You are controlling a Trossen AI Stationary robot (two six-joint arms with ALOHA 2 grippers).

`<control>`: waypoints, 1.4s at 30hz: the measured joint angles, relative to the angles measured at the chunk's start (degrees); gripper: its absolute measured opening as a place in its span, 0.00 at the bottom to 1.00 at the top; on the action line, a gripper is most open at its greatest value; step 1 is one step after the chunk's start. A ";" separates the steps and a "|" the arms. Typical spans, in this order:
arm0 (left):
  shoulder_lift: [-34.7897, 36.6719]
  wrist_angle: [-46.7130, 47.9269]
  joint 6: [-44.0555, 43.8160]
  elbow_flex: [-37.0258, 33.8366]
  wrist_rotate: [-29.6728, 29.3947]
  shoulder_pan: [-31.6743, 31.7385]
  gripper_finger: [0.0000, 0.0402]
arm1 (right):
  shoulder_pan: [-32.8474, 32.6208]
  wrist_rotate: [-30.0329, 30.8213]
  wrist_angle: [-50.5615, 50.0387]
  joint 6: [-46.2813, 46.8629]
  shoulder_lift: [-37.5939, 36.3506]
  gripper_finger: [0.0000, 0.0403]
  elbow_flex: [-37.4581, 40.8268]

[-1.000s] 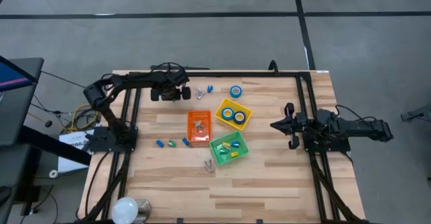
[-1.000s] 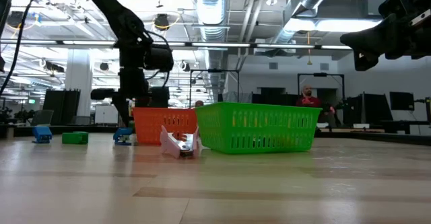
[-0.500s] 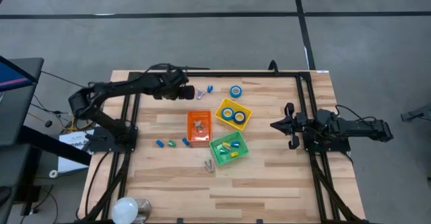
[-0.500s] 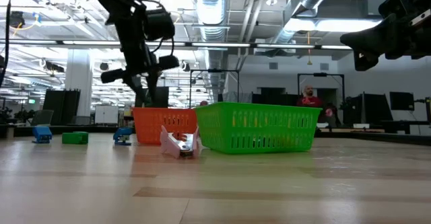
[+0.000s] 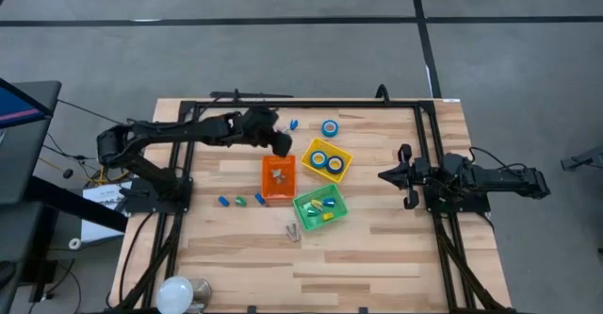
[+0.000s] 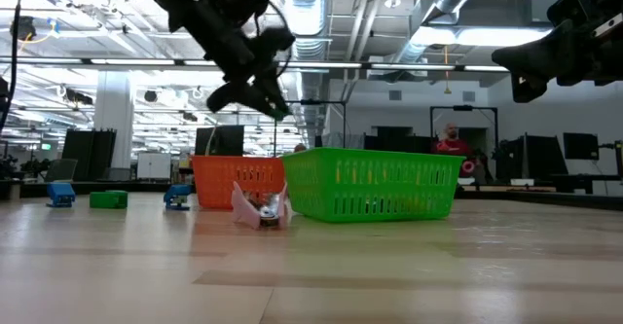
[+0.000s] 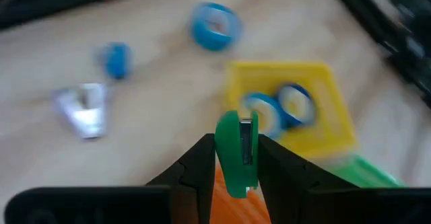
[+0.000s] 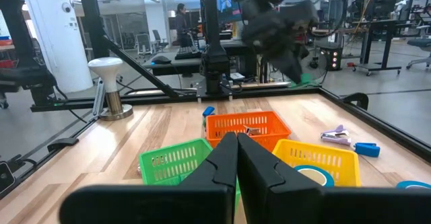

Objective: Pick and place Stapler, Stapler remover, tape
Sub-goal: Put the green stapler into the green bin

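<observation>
We start w/ the worktop [image 5: 377, 257], a wood slab w/ both arms over it. Three bins sit mid-top: the green bin [image 5: 320, 206] nearest the front, the orange bin [image 5: 279, 178] beside it, the yellow bin [image 5: 327, 159] just behind. The yellow one holds two tape rolls [image 5: 327, 160]; a third tape roll [image 5: 330, 127] lies loose near the far edge.

The left pincer [image 5: 280, 143] hangs above the far rim of the orange bin, pinching a small green stapler [image 7: 236, 155] between its fingers, well off the wood. So the task's thing is in the air, carried, not yet binned. The green bin already holds a few small items, so we judge that one as the likely target, but can't be sure.

The right pincer [image 5: 388, 174] waits at the right side, pressed together, holding nothing.

Loose bits left: small blue and green pieces [image 5: 238, 201] left of the orange bin, a silver remover [image 5: 293, 230] in front of the green bin.

Step in hand: carry phase. Next move calls for lining up over the right bin, lowering, then spreading the fingers.
</observation>
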State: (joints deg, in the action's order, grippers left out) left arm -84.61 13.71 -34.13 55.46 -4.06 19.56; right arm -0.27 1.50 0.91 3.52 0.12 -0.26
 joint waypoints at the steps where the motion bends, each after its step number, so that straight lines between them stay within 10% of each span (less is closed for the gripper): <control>1: -0.01 -0.57 1.42 0.00 1.35 -0.94 0.23 | 0.00 0.00 0.00 -0.01 -0.02 0.00 -0.01; 13: -0.03 -5.19 7.28 0.00 7.98 -13.90 0.23 | 0.02 0.00 0.00 0.01 0.00 0.00 0.00; 23: -1.54 -13.27 7.30 0.00 2.11 -23.30 0.23 | 0.00 0.00 0.00 0.00 -0.02 0.00 0.00; 42: -15.68 -20.62 7.08 0.00 0.92 -26.04 0.24 | 0.01 0.00 0.00 0.00 -0.01 0.00 0.00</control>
State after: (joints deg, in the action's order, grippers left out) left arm -100.29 -6.90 -27.05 55.46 -3.14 -6.48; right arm -0.26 1.50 0.91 3.52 0.11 -0.27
